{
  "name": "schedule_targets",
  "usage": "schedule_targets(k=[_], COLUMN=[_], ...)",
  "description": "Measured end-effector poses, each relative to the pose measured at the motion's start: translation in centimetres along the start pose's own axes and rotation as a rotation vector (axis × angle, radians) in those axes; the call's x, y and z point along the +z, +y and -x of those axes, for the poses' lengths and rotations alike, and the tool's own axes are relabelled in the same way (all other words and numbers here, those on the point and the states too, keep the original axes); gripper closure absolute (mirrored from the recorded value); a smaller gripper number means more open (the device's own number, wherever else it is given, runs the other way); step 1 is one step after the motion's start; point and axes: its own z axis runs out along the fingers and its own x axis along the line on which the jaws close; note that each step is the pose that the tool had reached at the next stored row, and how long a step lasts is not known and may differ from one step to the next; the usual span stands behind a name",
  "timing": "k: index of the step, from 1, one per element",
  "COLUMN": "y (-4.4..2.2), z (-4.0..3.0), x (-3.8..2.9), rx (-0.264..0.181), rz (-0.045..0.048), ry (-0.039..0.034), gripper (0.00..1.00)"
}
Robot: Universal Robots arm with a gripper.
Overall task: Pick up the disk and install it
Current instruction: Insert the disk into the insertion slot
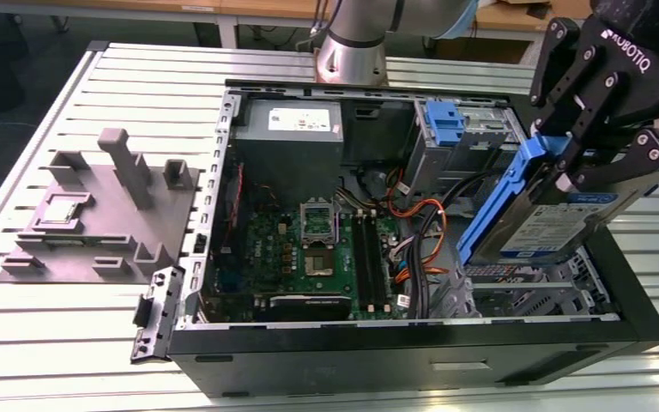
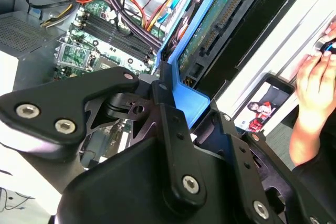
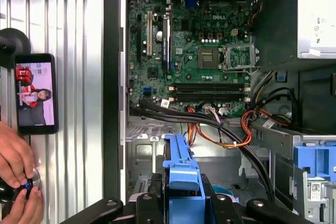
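The disk [image 1: 549, 225] was held in the air, steeply tilted, over the drive-cage end of the open computer case [image 1: 421, 330], at the exterior view's right. The gripper [image 1: 573, 167] was closed on the disk's upper end, with the fingers clamped on the blue carrier frame [image 2: 184, 95]. Whether the disk's lower end touched the cage could not be told.

A white and blue label was borne on the disk's silver face, but its print could not be made out. White lettering was carried on the gripper's black body.

Inside the case, a green motherboard [image 1: 306, 245] was laid bare. A grey power supply [image 1: 289, 129] with a white label was seated at the far end. A bare blue bracket [image 1: 444, 124] was lodged in a bay beside it.

A grey plastic stand [image 1: 100, 215] with upright posts was set on the slatted metal table [image 1: 66, 343], just beside the case at the exterior view's left. In the first wrist view a phone [image 3: 35, 93] with a lit screen was seen lying on the table beside the case. Near it, a person's hand [image 3: 16, 163] was closed around a small round object.
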Motion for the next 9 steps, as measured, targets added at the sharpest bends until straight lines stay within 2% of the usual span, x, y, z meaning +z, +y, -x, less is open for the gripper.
schedule_targets(k=[9], y=[-0.72], z=[-0.08], x=[0.44], rx=[0.000], rz=[0.0000], ry=[0.0009], gripper=[0.63])
